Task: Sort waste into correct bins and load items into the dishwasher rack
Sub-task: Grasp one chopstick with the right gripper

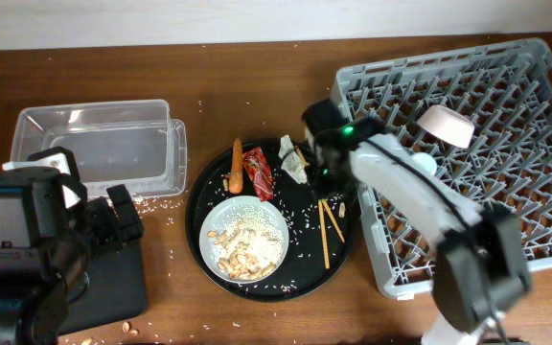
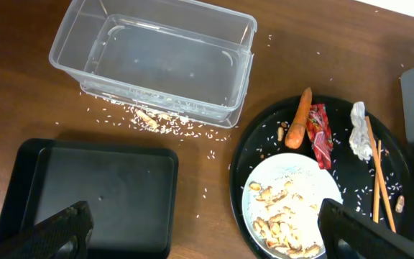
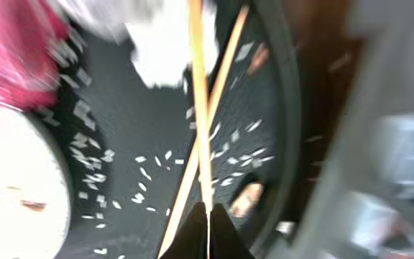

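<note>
My right gripper (image 3: pixel 208 210) is shut above one thin wooden chopstick (image 3: pixel 198 108), low over the round black tray; the second chopstick (image 3: pixel 205 133) lies crossed beside it. From overhead the gripper (image 1: pixel 327 184) is at the chopsticks' (image 1: pixel 329 228) far end. The white plate (image 1: pixel 245 240) holds peanuts and rice. The carrot (image 1: pixel 236 165), red wrapper (image 1: pixel 258 172) and tissue (image 1: pixel 293 163) lie behind it. The white-pink bowl (image 1: pixel 446 125) sits in the grey rack (image 1: pixel 506 86). My left gripper (image 2: pixel 207 237) is open and empty between the flat black tray (image 2: pixel 92 187) and the plate (image 2: pixel 293 205).
The clear tub (image 1: pixel 99 144) stands at the back left with rice grains (image 2: pixel 146 119) spilled along its front. The large round black tray (image 1: pixel 199 206) carries the plate and waste. A pale object (image 1: pixel 424 165) in the rack is partly hidden by my right arm.
</note>
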`<state>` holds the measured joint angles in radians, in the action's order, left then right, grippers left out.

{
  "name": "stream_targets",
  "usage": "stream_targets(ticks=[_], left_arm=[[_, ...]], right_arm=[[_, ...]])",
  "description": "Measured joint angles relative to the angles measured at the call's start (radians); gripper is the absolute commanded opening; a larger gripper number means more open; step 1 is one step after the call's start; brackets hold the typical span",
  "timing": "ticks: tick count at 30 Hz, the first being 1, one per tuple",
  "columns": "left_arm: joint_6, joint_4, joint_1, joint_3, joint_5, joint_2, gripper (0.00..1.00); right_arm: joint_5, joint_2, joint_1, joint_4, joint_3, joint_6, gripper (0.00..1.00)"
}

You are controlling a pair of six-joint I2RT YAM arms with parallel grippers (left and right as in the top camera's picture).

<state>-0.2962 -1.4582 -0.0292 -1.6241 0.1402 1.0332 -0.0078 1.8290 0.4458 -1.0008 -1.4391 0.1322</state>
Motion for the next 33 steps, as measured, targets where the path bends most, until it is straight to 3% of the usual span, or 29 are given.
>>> stream_targets(ticks=[5, 7, 8, 13, 21, 24, 27, 30, 33], left_arm=[[0.0, 0.0, 0.0, 0.0, 0.0, 0.0, 0.99], [0.0, 0.0, 0.0, 0.0, 0.0, 0.0, 0.99], [0.0, 0.0, 0.0, 0.0, 0.0, 0.0, 0.99], [0.0, 0.0, 0.0, 0.0, 0.0, 0.0, 0.99], [0.0, 0.0, 0.0, 0.0, 0.0, 0.0, 0.99], [0.0, 0.0, 0.0, 0.0, 0.0, 0.0, 0.99], [0.0, 0.0, 0.0, 0.0, 0.0, 0.0, 0.99], [0.0, 0.0, 0.0, 0.0, 0.0, 0.0, 0.99], [0.0, 0.0, 0.0, 0.0, 0.0, 0.0, 0.99]], right_arm=[[0.033, -0.194, -0.124, 0.013, -0.042, -0.003, 0.06], [-0.003, -0.205, -0.165, 0.013, -0.044, -0.018, 0.28], [-0.033, -0.201, -0.178, 0.009, -0.043, -0.033, 0.34], [-0.085, -0.117, -0.078, 0.046, 0.011, -0.063, 0.4], [-0.068, 0.129, -0.003, 0.13, 0.065, -0.065, 0.4], [-0.064, 0.174, -0.003, 0.146, 0.066, -0.067, 0.24], [-0.065, 0.188, -0.003, 0.15, 0.066, -0.066, 0.18], [-0.065, 0.188, -0.003, 0.161, 0.066, -0.065, 0.04], [-0.065, 0.188, -0.003, 0.161, 0.066, -0.056, 0.04]])
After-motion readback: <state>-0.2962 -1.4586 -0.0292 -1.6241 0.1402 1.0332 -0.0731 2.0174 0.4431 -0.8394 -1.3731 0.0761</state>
